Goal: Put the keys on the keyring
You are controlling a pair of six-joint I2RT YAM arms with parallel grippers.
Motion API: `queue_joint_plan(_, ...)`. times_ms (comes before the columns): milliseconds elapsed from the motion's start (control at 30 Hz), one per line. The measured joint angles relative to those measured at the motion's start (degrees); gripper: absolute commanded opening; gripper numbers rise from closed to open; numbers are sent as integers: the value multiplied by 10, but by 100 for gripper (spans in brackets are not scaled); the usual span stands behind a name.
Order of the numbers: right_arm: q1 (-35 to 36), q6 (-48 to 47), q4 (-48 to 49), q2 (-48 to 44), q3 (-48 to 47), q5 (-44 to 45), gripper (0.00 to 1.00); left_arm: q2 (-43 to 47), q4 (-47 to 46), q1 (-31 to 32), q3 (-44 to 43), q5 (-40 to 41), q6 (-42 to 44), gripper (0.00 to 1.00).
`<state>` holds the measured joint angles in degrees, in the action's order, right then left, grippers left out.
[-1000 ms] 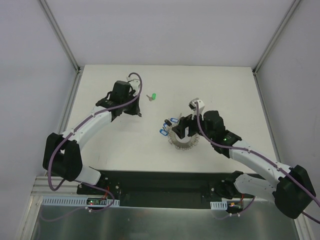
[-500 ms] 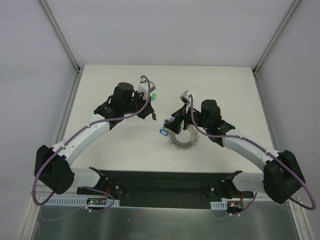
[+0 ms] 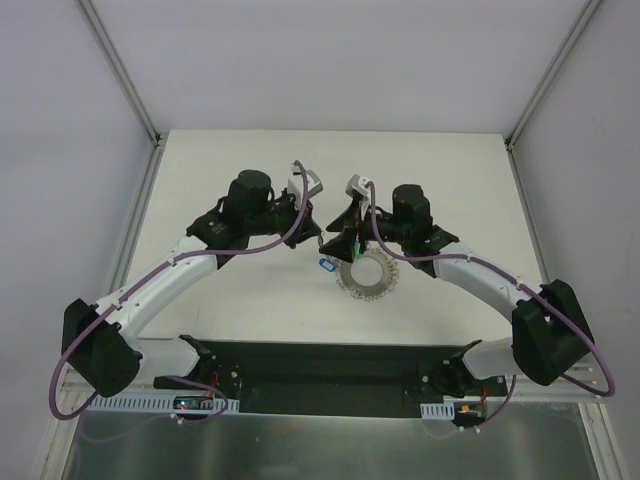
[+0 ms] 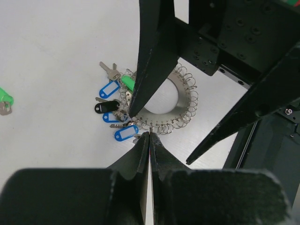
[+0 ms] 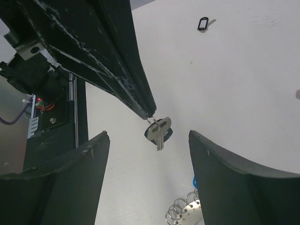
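**Close squarely on the dangling key**

Holding one black-headed key (image 5: 158,131) at the very tip of the left gripper (image 4: 149,137), pinched fully shut, blade hanging down in the air above the desk (image 4: 56,51). Straddling that key with the right gripper (image 5: 148,136), spread wide, touching nothing on either side. Judged as a mid-air hand-over ahead of threading onto the keyring (image 4: 185,101), lying flat on the desk just below both tips, with blue tags (image 4: 108,89) and other keys bunched at its rim. Leaving a green key (image 4: 3,99) loose on the desk, well apart from the ring.

To do this step well:
- Centre before squeezing, so as to meet the flat faces of the head with both pads rather than the thin edge.
- Take hold low, on the head or blade and clear of the left tips, to avoid pinching the other gripper.
- Close slowly and expect some swinging, since held only by a small loop.
- Release on the left only once clamped firmly on the right.
- Keep the hole end exposed for the coil
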<state>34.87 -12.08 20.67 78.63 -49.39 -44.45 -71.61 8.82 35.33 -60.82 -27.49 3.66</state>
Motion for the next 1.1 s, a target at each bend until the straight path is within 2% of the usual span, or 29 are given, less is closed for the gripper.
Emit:
queue_joint_plan(233,-2,-16,-14,21,-21,-33,59,17,0,7,0,-21,3,0)
queue_joint_plan(333,-2,-19,-14,27,-26,-44,50,18,0,9,0,-24,4,0)
queue_joint_plan(567,-2,-25,-17,28,-28,-58,15,18,7,11,0,-25,9,0)
queue_joint_plan(667,-2,-29,-24,28,-28,-60,5,20,13,11,0,-23,16,0)
queue_joint_plan(733,-2,-32,-29,28,-28,-60,1,22,20,11,0,-21,18,1)
queue_joint_plan(867,-2,-36,-49,28,-28,-57,1,27,32,11,-5,-14,22,25)
queue_joint_plan(900,-2,-36,-54,28,-28,-56,1,29,33,11,-8,-10,22,35)
queue_joint_plan(1000,-4,-38,-79,23,-28,-41,1,44,39,11,-13,3,19,53)
queue_joint_plan(1100,-10,-43,-124,7,-26,-2,1,71,45,11,-14,30,17,61)
